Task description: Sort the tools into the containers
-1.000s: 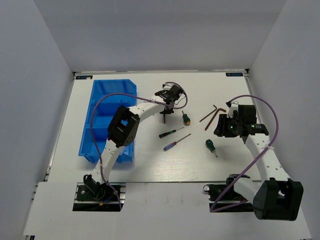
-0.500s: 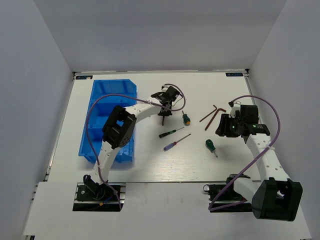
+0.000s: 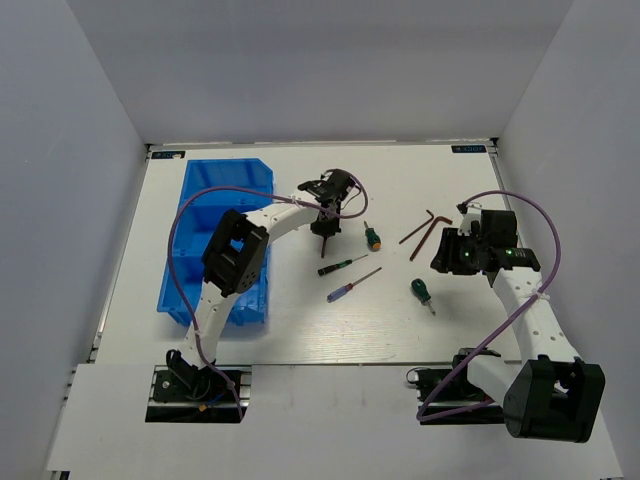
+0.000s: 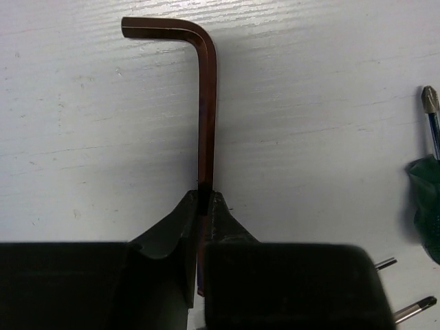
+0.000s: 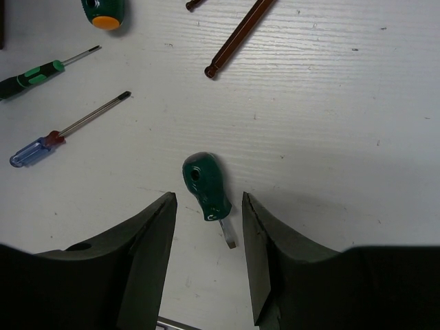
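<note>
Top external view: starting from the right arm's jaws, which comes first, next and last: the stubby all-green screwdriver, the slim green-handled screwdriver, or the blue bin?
1. Stubby all-green screwdriver: right side of the table, just ahead of the right gripper, whose jaws stand open.
2. Slim green-handled screwdriver: middle of the table, off to the left.
3. Blue bin: far left side of the table.

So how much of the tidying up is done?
Barely started. No tool shows in the blue bin. The left gripper is shut on one hex key. The right gripper hangs open over a stubby green screwdriver. That, two more hex keys, the orange-ended screwdriver and two slim screwdrivers lie on the table.
</note>
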### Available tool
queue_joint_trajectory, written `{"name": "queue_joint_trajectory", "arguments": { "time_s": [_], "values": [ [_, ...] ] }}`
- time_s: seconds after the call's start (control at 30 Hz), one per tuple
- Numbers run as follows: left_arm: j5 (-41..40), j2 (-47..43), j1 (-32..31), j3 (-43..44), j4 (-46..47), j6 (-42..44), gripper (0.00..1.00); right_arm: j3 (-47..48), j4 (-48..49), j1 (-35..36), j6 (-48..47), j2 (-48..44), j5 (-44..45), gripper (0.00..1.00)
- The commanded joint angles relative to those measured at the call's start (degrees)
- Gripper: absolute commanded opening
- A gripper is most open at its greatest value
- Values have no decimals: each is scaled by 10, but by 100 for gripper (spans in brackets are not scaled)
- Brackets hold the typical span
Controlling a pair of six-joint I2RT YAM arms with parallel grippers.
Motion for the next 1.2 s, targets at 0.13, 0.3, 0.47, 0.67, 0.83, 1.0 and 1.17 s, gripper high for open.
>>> {"name": "queue_joint_trajectory", "arguments": {
  "time_s": [0.13, 0.3, 0.47, 0.67, 0.83, 1.0, 1.17],
  "values": [
    [-10, -44, 9, 50, -36, 9, 0, 6, 6, -4, 3, -12, -8, 49],
    [-25, -55, 9, 66, -41, 22, 0, 5, 7, -3, 2, -11, -8, 49],
    [-37, -68, 19, 71, -41, 22, 0, 2, 9, -3, 3, -12, -8, 49],
    [-54, -89, 31, 79, -41, 22, 0, 4, 7, -3, 0, -11, -6, 49],
    [-95, -114, 68, 120, -54, 22, 0, 2, 8, -4, 0, -10, -6, 49],
    [-147, -154, 113, 126, -83, -10, 0, -4, 11, -4, 0, -11, -4, 49],
    [-165, -193, 167, 83, -111, -81, 0, -8, 15, -4, 0, -13, -2, 49]
  ]
}}
